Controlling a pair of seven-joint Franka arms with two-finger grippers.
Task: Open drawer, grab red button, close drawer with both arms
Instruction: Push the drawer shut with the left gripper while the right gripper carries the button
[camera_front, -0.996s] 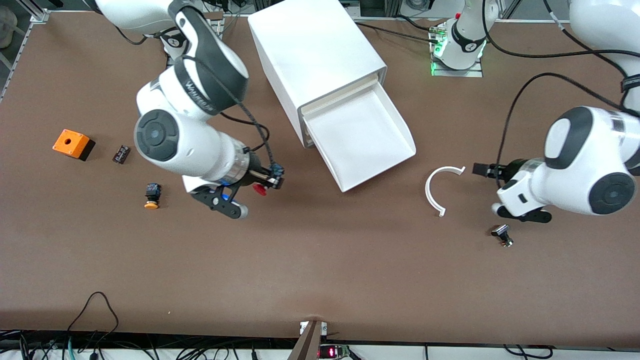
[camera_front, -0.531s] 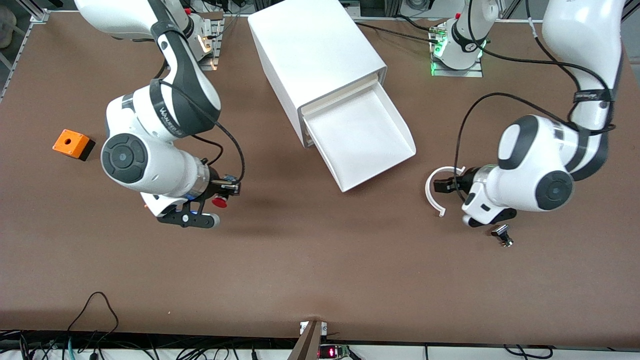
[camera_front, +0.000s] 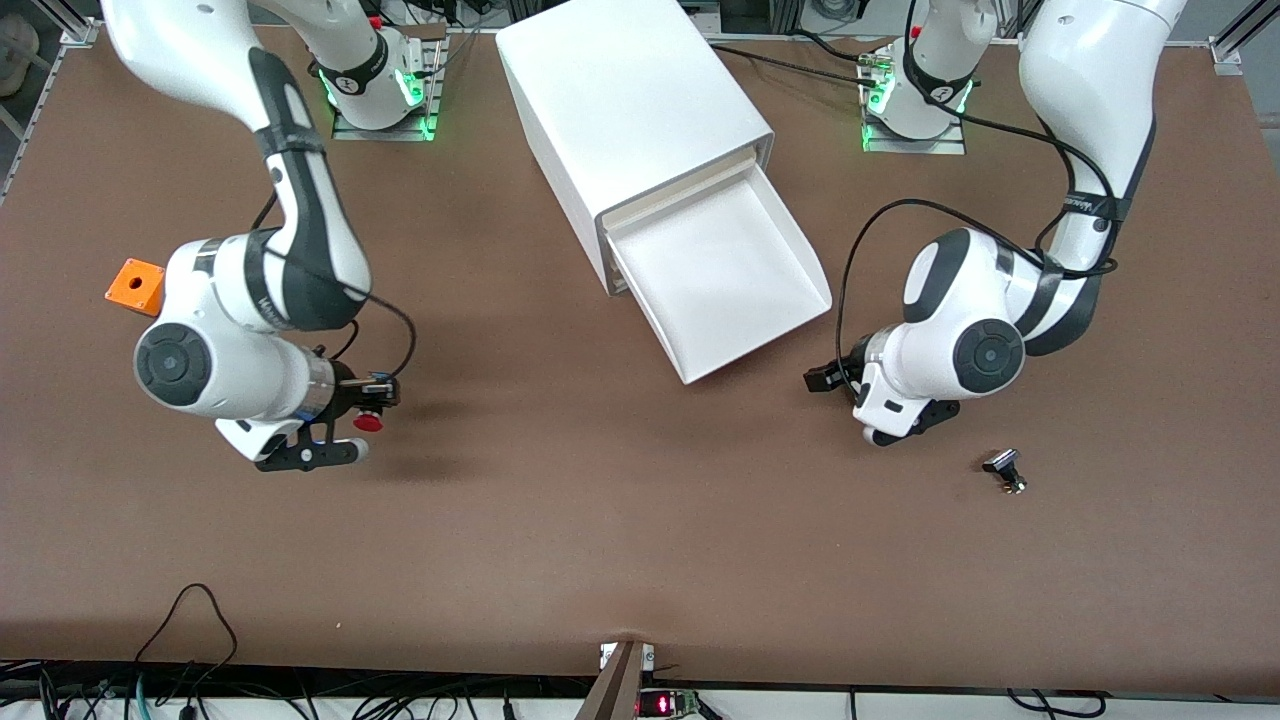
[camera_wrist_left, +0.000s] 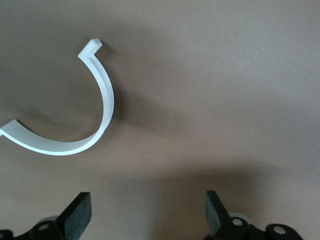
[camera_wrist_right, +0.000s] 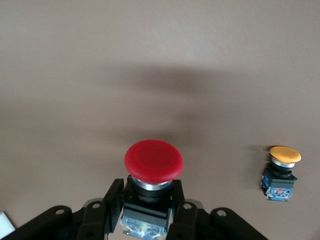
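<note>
Two arms are out over the brown table (camera_front: 600, 520). The right gripper (camera_front: 372, 398) hangs above bare tabletop toward the right arm's end, its fingers (camera_wrist_right: 116, 196) clamped on the black body of the red-capped button (camera_front: 368, 422); in the right wrist view the red cap (camera_wrist_right: 153, 160) sticks out past the fingertips, with a pale blue-green part showing between them. That view also shows a second button with a yellow-orange cap (camera_wrist_right: 281, 172) lying on its side on the table, well apart from the held one. An orange box with a hole (camera_front: 136, 284) sits at the right arm's end of the table, partly hidden by the arm.

The white cabinet (camera_front: 630, 110) stands mid-table near the bases, turned at an angle. One drawer (camera_front: 725, 285) is pulled far out toward the front camera; its white floor is bare.

The left gripper (camera_front: 822, 380) is over the table just beside the drawer's outer corner, toward the left arm's end. Its fingers (camera_wrist_left: 77, 214) stand wide apart and hold nothing. Its wrist view shows a white curved strip (camera_wrist_left: 95, 115) lying flat on the table below it. A small black and metal part (camera_front: 1004, 470) lies nearer the front camera than that gripper, well apart from it.
</note>
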